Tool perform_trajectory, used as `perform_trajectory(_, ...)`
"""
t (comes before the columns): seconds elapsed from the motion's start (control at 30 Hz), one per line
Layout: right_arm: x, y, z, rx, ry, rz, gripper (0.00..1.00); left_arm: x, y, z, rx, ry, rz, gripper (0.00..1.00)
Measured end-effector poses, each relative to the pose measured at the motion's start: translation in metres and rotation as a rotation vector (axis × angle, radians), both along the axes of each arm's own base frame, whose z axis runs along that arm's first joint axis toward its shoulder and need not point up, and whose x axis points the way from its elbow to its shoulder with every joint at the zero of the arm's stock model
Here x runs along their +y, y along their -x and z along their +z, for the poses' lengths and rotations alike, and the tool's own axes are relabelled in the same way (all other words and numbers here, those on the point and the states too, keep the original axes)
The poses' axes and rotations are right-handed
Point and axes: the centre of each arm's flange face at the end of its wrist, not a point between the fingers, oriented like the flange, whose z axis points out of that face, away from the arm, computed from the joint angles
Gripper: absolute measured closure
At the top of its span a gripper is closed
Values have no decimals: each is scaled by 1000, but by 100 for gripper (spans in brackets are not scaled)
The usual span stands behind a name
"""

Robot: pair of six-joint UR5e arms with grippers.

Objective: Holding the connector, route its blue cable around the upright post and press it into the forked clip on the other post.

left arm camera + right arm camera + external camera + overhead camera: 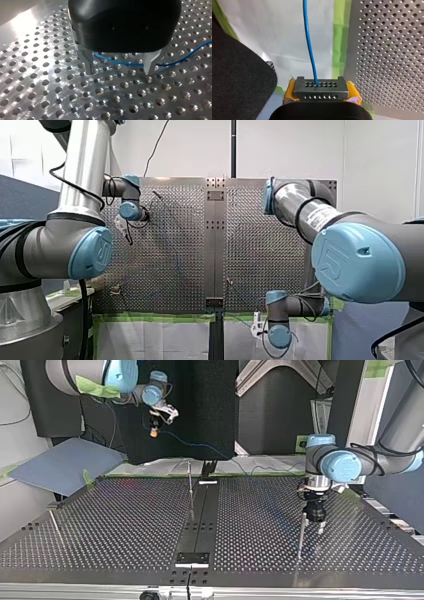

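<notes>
Beyond the surface's edge, high at the top view's left, the right tool clamps the connector; its blue cable runs across toward the left tool, spread wide over it, just beside an upright post.

Front and top views from opposite sides of the shared perforated table; 2 wrist views close-up.

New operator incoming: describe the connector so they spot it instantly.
Follow my right arm beyond the perforated table's edge. The yellow pads of its tool clamp the connector: a dark grey block with rows of holes, the blue cable leaving its face.
</notes>
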Motion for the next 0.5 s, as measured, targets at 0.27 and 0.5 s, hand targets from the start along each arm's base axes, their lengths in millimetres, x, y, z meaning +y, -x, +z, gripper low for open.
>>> perform_trajectory(0.27,-22,0,37,-17,1,16,100,-7,5,-3,35,-23,2,0)
perform_trajectory(0.5,-43,-4,72,-45,47,47,100,-16,11,-6,73,-63,18,0)
